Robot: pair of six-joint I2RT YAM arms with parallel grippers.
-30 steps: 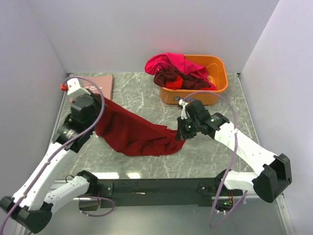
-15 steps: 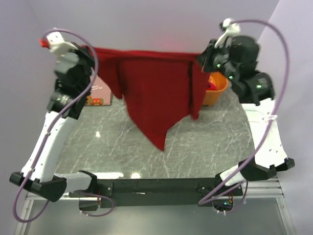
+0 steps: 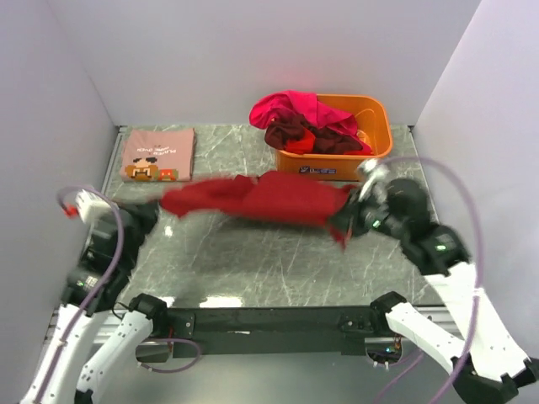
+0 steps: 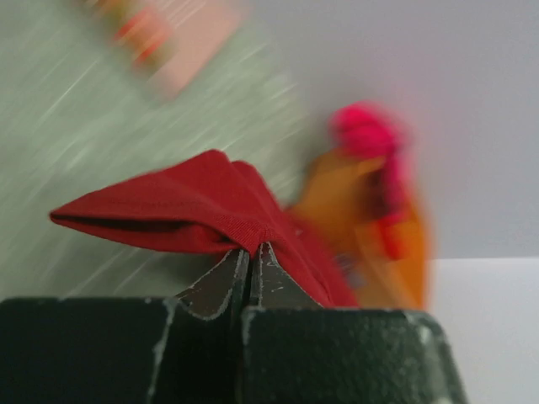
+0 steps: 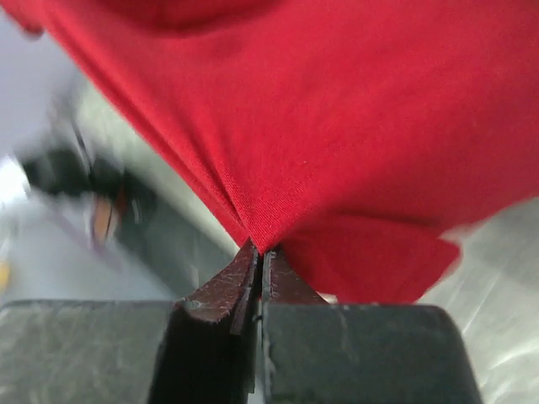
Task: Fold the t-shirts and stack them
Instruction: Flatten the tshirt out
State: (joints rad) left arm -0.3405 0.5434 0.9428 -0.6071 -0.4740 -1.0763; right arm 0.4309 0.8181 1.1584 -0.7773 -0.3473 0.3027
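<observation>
Each claw is pinched shut on an edge of the dark red t-shirt [image 3: 261, 198]: the left claw [image 4: 253, 252] by the left edge of the counter [image 3: 253, 261], the right claw [image 5: 258, 252] toward the right edge. The cloth is thus kept stretched across the middle, probably to be laid flat. Farther back, a folded pink t-shirt [image 3: 157, 154] lies in the far left corner. The orange tub [image 3: 375, 135], with more t-shirts [image 3: 295, 114], stands close behind the cloth and could be brushed.

A plain dark red t-shirt [image 3: 253, 198] shows against a grey-green marbled table [image 3: 253, 261] with white veins. A dusty pink t-shirt [image 3: 157, 154] bears a brown, red and white pixel-art print. An orange tub [image 3: 376, 141] holds a magenta t-shirt [image 3: 290, 108] and a maroon t-shirt [image 3: 290, 135]. The arms [image 3: 470, 295] are white and black.
</observation>
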